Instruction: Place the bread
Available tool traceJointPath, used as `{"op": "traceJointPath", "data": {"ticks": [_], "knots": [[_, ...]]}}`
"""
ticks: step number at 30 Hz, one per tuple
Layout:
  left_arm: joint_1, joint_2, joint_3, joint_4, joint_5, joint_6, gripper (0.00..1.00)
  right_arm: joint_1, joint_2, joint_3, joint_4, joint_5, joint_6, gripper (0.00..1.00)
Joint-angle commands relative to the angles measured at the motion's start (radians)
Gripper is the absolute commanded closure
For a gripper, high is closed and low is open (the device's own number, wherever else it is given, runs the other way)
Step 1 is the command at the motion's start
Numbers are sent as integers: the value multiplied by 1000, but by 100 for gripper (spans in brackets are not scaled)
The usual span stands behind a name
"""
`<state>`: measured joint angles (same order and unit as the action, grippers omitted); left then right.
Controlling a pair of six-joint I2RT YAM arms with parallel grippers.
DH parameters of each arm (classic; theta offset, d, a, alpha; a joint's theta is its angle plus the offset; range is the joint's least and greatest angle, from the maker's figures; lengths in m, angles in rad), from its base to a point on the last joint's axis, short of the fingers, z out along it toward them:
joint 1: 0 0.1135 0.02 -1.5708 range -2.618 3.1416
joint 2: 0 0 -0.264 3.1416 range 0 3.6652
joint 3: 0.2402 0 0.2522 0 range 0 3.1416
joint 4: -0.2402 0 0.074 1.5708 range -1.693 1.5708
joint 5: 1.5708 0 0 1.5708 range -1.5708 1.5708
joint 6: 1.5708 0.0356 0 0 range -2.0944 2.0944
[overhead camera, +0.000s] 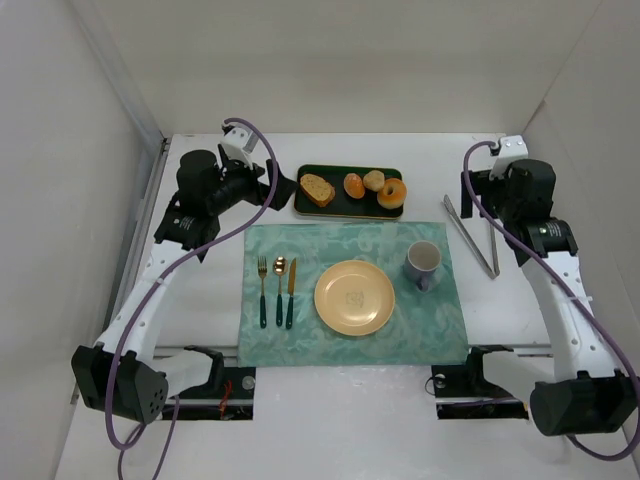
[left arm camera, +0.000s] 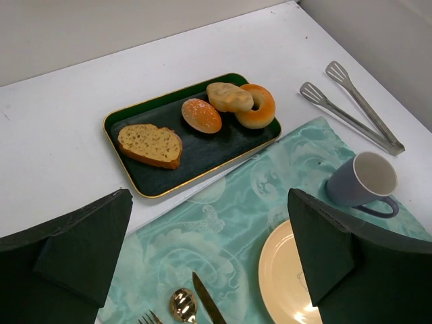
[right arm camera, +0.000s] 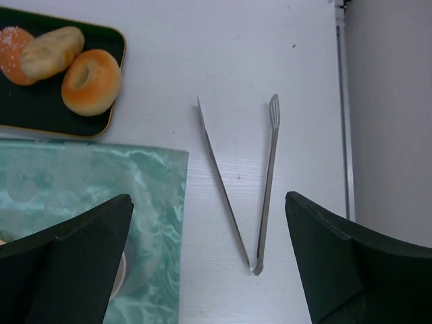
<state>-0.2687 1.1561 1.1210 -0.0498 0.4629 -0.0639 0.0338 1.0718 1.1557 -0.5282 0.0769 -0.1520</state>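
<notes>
The bread (overhead camera: pixel 374 180) is a small pale tan oval bun lying on a dark green tray (overhead camera: pixel 340 207) at the back of the table. It leans on a ring-shaped roll (overhead camera: pixel 391 193). The left wrist view shows the bread (left arm camera: pixel 229 96) well beyond my left gripper (left arm camera: pixel 209 226), which is open and empty above the teal placemat (left arm camera: pixel 223 202). In the top view the left gripper (overhead camera: pixel 278 190) hovers just left of the tray. My right gripper (right arm camera: pixel 208 226) is open and empty over metal tongs (right arm camera: pixel 223 182); the bread (right arm camera: pixel 52 50) is far to its upper left.
A cut slice (overhead camera: pixel 317 189) and an orange-brown round roll (overhead camera: pixel 353 185) share the tray. On the placemat (overhead camera: pixel 300 240) are a yellow plate (overhead camera: pixel 354 297), a purple mug (overhead camera: pixel 423 262) and a fork, spoon and knife (overhead camera: pixel 277 290). The tongs (overhead camera: pixel 475 235) lie right of the mat. White walls enclose the table.
</notes>
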Motion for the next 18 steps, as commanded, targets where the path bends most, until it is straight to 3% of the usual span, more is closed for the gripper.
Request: {"op": "traceJointPath", "data": {"ticks": [1,5,13,18], "knots": [[-3,-19,14,33,11,6,0,-12,-29,-39,5,-26,0,0],[-3,-19,14,33,11,6,0,-50,-38,-91,5,-80,-108,0],[-3,-47,14,33,11,6,0,-366,83,-133,-38,-486,-427,0],[-3,-47,14,33,20,6,0,-397,218,-110,-81,-558,-650,0]]}}
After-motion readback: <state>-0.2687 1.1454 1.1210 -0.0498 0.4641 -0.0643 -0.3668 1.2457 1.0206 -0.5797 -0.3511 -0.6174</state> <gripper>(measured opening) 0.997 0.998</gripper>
